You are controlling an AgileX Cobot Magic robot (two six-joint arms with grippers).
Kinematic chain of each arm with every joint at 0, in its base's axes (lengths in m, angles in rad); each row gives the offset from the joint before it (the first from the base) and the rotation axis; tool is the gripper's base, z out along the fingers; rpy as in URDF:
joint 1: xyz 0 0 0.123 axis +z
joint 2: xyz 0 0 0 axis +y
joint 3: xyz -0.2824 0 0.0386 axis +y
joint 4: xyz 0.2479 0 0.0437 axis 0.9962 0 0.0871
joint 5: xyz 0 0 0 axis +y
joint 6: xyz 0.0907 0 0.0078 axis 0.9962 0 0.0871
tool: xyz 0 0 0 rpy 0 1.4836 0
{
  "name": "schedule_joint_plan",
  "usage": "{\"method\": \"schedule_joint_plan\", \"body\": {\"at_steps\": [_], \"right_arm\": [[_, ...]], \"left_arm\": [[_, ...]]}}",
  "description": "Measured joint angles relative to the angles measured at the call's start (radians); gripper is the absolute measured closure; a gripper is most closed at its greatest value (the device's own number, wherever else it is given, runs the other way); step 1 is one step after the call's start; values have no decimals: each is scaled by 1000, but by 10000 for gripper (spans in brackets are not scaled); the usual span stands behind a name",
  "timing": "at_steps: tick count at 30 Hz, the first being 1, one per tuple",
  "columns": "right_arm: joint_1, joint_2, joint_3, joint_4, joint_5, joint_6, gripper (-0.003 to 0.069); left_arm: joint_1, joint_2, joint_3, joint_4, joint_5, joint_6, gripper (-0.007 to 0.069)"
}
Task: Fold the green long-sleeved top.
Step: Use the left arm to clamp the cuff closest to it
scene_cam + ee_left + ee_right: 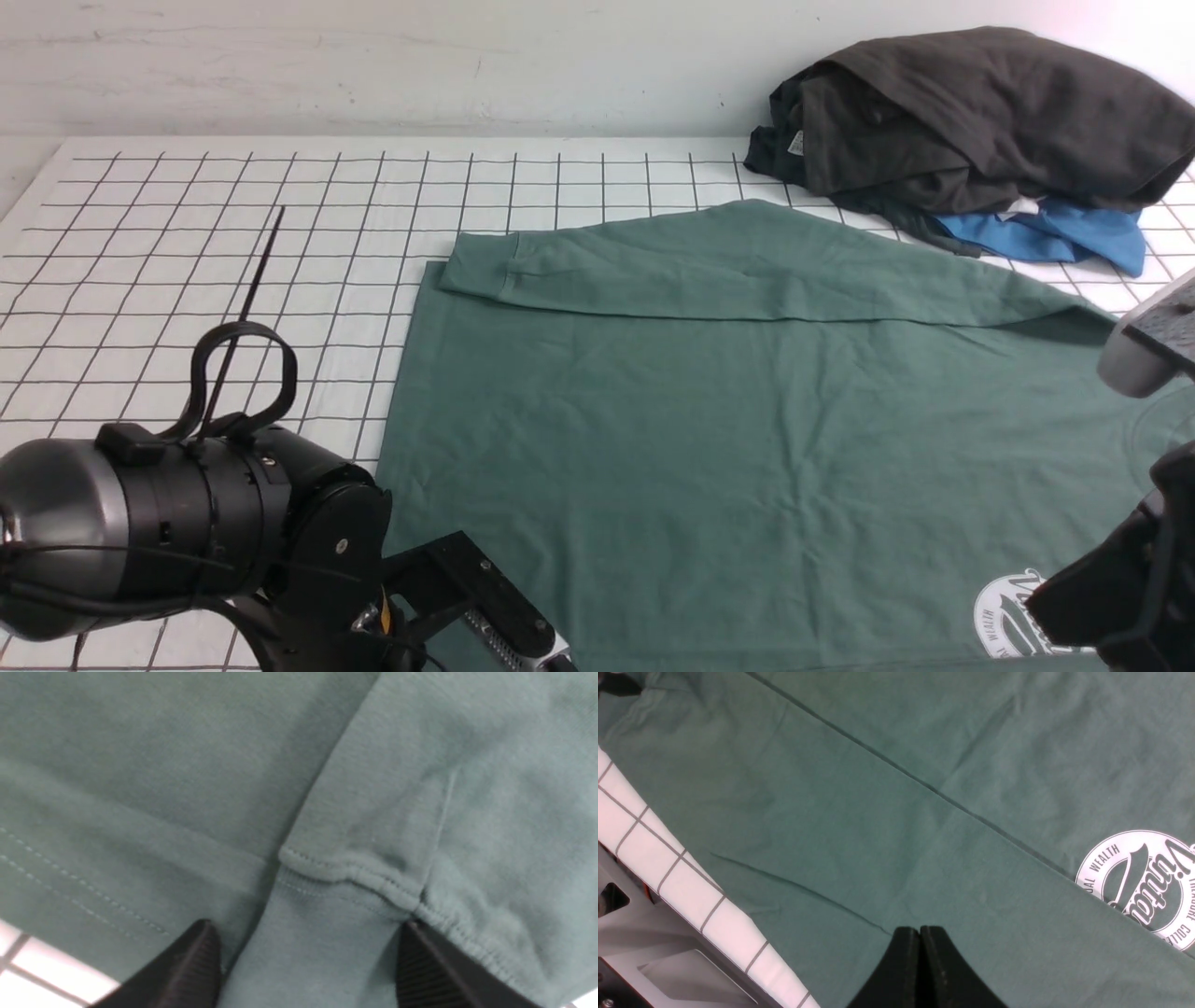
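Note:
The green long-sleeved top [747,439] lies spread flat on the gridded table, its far sleeve [728,271] folded across the body. The white round logo [1013,616] shows at the near right, also in the right wrist view [1143,886]. My left gripper [303,970] is open, low at the near edge of the top [551,658]. Its fingers [191,970] stand on either side of a sleeve cuff [317,952]. My right gripper [920,938] is shut and empty well above the top's body. Both arms show in the front view.
A dark grey-black heap of clothes [971,112] lies on a bright blue garment [1055,238] at the far right. The white gridded table cover [205,233] is bare to the left of the top. The table's near edge [668,868] shows in the right wrist view.

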Motion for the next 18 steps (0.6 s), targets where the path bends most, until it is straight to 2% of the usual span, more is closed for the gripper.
{"method": "schedule_joint_plan", "body": {"at_steps": [18], "right_arm": [[0, 0, 42, 2, -31, 2, 673]], "left_arm": [[0, -13, -62, -1, 47, -9, 566]]}}
